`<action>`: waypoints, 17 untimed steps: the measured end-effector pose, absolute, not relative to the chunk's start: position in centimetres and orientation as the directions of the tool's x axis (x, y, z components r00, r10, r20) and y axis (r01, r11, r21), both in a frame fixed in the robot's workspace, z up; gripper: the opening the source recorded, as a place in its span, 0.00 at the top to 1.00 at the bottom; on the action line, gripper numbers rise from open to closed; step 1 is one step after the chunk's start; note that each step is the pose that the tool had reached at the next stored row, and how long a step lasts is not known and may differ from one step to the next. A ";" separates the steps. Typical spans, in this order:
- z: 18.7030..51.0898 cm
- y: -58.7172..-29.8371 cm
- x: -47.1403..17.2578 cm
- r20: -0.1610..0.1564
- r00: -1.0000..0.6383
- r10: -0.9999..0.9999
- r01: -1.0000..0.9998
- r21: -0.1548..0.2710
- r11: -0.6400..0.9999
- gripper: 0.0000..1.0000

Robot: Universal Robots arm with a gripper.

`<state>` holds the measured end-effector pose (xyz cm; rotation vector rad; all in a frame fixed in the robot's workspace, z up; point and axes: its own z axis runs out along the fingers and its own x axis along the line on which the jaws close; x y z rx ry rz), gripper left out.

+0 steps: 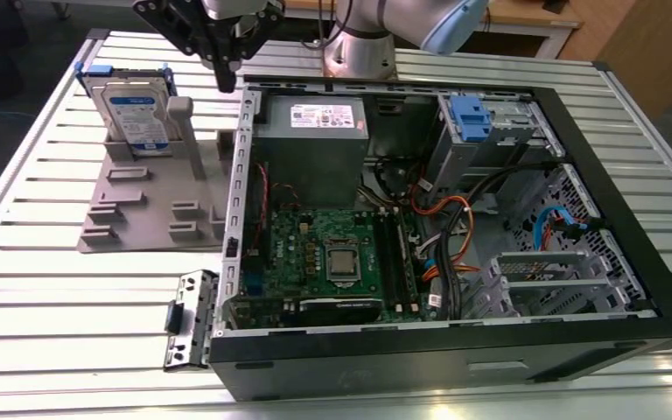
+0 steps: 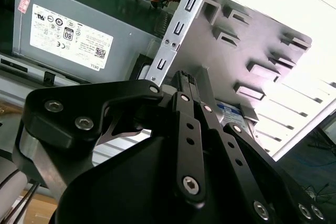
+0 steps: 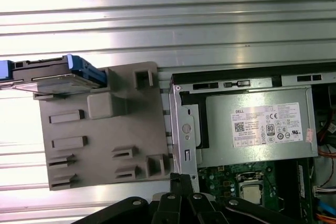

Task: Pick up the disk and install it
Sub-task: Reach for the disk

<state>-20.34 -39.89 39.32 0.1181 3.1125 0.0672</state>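
The disk stands upright in a grey moulded holder at the exterior view's left, its white-and-blue label facing out and a blue frame around its edges. In the first wrist view the disk shows edge-on at one end of the holder. A corner of the disk peeks past the fingers in the second wrist view. My gripper hangs shut and holds nothing. It is above the gap between the holder and the case wall, to the right of the disk in the exterior view. In both wrist views the fingertips sit together.
An open computer case lies on the slatted metal table, with a grey power supply, a motherboard, cables and a drive bay with a blue tab. A loose metal bracket lies by the case's front corner.
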 end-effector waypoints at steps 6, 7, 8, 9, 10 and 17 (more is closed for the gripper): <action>39.3 -39.9 -20.6 -0.025 -0.997 0.076 0.075 0.044 0.996 0.90; 39.3 -39.9 -20.6 -0.025 -0.997 0.076 0.075 0.044 0.996 0.90; 39.3 -39.9 -20.7 -0.025 -0.997 0.076 0.075 0.044 0.996 0.90; 39.3 -39.9 -20.7 -0.025 -0.997 0.076 0.075 0.044 0.996 0.90; 39.3 -39.9 -20.8 -0.025 -0.997 0.076 0.075 0.044 0.996 0.90; 39.3 -39.9 -21.2 -0.024 -0.997 0.076 0.075 0.044 0.996 0.90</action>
